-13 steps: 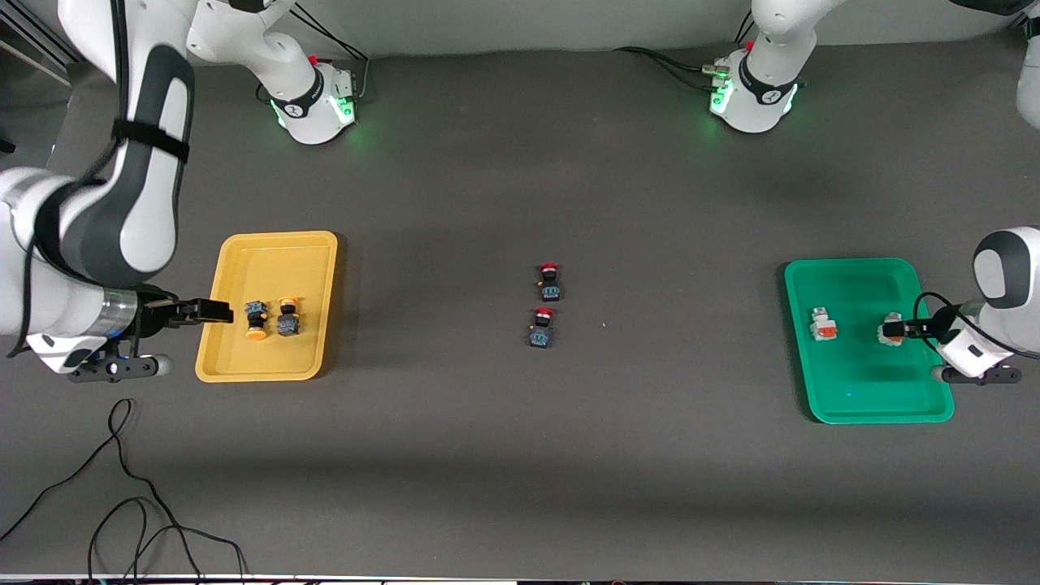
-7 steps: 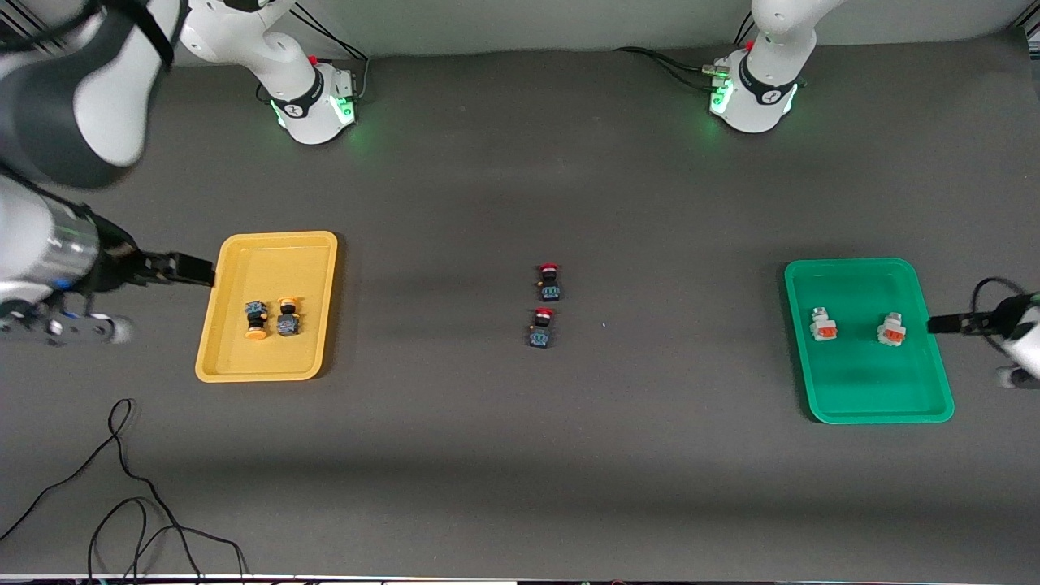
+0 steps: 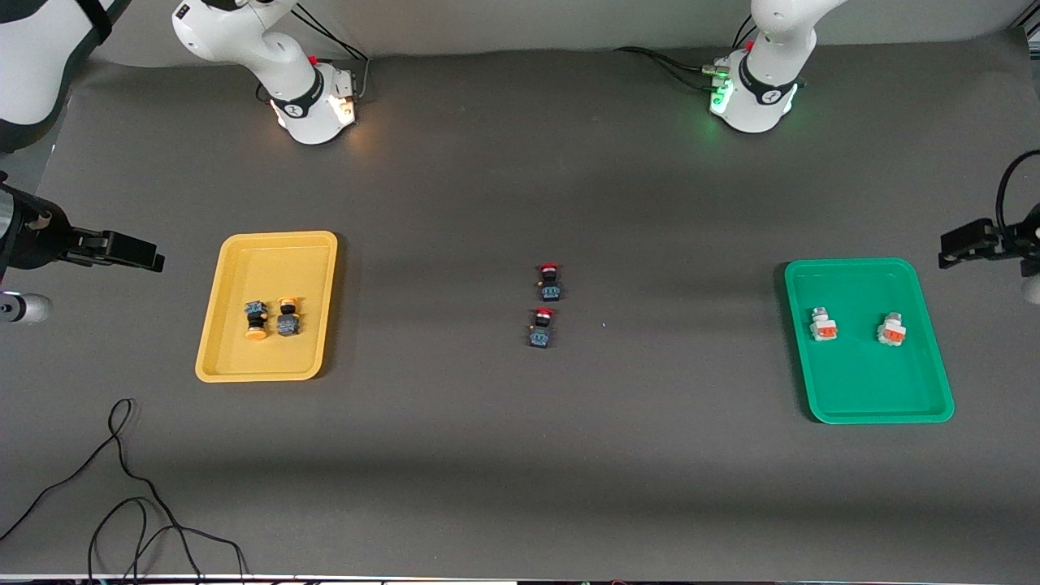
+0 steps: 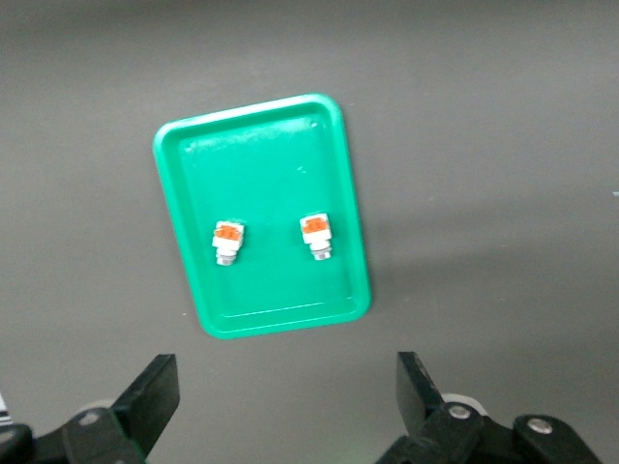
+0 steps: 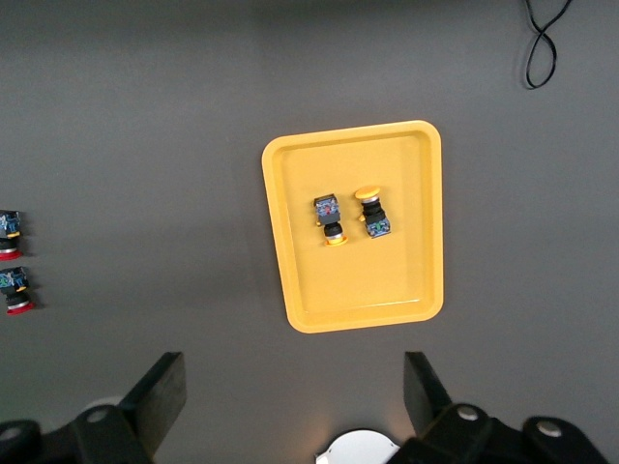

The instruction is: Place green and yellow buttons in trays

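Task looks done. Two orange-capped dark buttons (image 3: 270, 318) lie in the shallow yellow plastic tray (image 3: 244, 370) at nine o'clock; two whitish-grey orange-patched buttons (image 3: 857, 327) lie in the green plastic tray (image 3: 853, 413) at three. Two red-capped buttons (image 3: 545, 305) sit mid-table, apparently not wanted. Left gripper (image 4: 280, 398) over the table beside the green tray, right gripper (image 5: 290, 396) beside the yellow: both spread, empty.

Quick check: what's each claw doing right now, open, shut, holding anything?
Left claw: open, empty, above the table beside the green tray.
Right claw: open, empty, beside the yellow tray.

Even, diffuse overhead light on the matte dark grey tabletop (image 3: 520, 455); no glare. Soft, broad shadow bands cross it, one level with the two trays, one nearer the front camera's edge. Green status glow pools at the left arm's white base (image 3: 751, 93), warmer glow at the right arm's white base (image 3: 313, 110). Front view sharp. Wrist views softer; black fingers (image 4: 145, 401) slightly out of focus.
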You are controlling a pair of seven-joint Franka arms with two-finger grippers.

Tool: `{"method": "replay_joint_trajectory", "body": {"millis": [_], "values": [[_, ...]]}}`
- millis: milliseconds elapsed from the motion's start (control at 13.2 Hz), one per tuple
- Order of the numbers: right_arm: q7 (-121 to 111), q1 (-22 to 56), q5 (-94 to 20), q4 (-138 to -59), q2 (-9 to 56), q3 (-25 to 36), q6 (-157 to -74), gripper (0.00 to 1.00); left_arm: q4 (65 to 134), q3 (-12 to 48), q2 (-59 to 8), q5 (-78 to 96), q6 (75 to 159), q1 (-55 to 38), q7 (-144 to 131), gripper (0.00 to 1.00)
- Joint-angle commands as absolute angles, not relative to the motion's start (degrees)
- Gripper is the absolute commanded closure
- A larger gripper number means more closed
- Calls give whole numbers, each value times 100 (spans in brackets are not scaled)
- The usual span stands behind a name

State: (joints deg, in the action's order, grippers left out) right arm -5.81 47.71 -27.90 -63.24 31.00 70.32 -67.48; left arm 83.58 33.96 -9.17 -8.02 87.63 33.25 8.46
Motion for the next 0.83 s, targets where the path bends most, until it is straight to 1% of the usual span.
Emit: {"method": "replay_joint_trajectory", "body": {"millis": [0,76,303,455,531,606,758], "values": [[-589,4816,-2760,-6267,3103,6979,-6697,0,8429,3227,-669,-624,8658,2851,583,0],[-606,4816,-2725,-6275,3094,6979,-6697,0,8429,2956,-642,-624,8596,2413,180,0],[-598,4842,-2707,-6336,3076,6970,-6688,0,8437,1472,-466,-476,8604,778,-53,0],[-545,4817,-2698,-6363,3059,6856,-6688,0,8499,908,-466,-229,8631,371,-53,0],[-510,4712,-2611,-6355,2989,6525,-6688,0,8508,696,-457,-220,8648,143,-61,0],[-484,4389,-2236,-6346,2806,6043,-6697,0,8508,503,-457,-220,8666,-51,-79,0],[-396,3660,-1043,-6363,2375,4377,-6759,0,8560,81,-448,-211,8736,-438,-88,0]]}}
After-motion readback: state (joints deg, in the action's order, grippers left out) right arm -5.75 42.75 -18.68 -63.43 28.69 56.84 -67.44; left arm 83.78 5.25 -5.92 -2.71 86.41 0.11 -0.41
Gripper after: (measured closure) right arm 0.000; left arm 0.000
